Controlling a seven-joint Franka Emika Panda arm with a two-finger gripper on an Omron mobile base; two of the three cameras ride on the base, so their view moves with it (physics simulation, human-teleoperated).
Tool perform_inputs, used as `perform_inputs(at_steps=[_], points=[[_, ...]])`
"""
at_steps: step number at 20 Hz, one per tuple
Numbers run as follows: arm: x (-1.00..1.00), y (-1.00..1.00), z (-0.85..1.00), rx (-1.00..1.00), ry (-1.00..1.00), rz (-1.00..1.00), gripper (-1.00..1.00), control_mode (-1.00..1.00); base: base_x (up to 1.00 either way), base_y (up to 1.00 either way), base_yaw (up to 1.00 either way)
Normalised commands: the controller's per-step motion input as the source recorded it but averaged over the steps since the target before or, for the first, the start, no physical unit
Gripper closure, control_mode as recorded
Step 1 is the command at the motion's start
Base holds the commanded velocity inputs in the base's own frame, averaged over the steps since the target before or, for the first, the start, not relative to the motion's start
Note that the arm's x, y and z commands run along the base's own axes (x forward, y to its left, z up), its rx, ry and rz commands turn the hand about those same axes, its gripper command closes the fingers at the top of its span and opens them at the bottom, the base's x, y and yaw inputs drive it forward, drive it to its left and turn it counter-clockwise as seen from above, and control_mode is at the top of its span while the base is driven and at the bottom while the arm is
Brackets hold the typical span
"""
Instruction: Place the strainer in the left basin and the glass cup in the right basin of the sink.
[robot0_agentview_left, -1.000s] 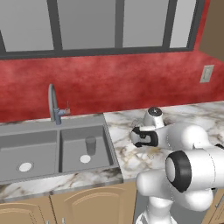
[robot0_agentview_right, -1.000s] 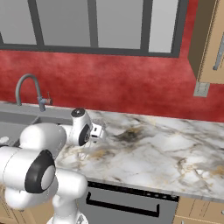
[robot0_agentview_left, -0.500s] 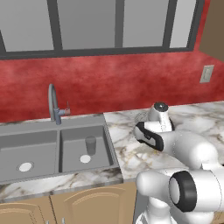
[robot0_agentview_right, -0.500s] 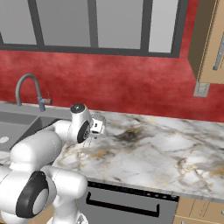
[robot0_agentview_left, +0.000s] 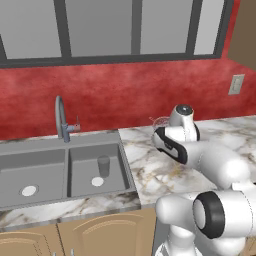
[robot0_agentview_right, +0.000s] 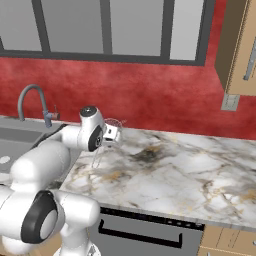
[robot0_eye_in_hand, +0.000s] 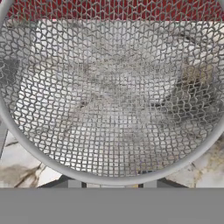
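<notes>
Jaws of the gripper (robot0_eye_in_hand: 109, 183) are clamped on the near rim of the strainer (robot0_eye_in_hand: 111, 92), the two dark tips showing just under that rim in the hand view. Mesh of the strainer spreads across that view, with the veined marble of the tabletop (robot0_eye_in_hand: 17, 168) visible through and below it, and a red strip of wall beyond its far rim.

From the right base view, the strainer (robot0_agentview_right: 114, 131) is held off the tabletop (robot0_agentview_right: 175, 170), beside the white wrist, over the marble to the right of the sink (robot0_agentview_right: 12, 142). From the left base view it appears faintly at the wrist's left side (robot0_agentview_left: 161, 122), up near the wall (its outline is thin and see-through there, so its tilt cannot be judged).

Further left, the glass cup (robot0_agentview_left: 103, 166) stands upright in the right basin (robot0_agentview_left: 82, 175), just behind the pale drain. Across the divider, the left basin (robot0_agentview_left: 35, 172) shows its own round drain. Behind the divider, the curved grey faucet (robot0_agentview_left: 61, 119) rises at the sink's back edge, with the red wall (robot0_agentview_left: 125, 95) and dark-framed window (robot0_agentview_left: 100, 30) beyond.
</notes>
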Motion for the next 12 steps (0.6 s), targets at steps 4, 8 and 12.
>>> perform_inputs(at_steps=[4,8,12], points=[[0.29,0.00,0.31,0.02,0.00,0.00,1.00,-1.00,0.00,0.00,0.00],[0.26,0.00,0.22,0.02,0.00,0.00,1.00,-1.00,0.00,0.00,0.00],[0.04,0.00,0.13,0.01,0.00,0.00,1.00,-1.00,0.00,0.00,0.00]])
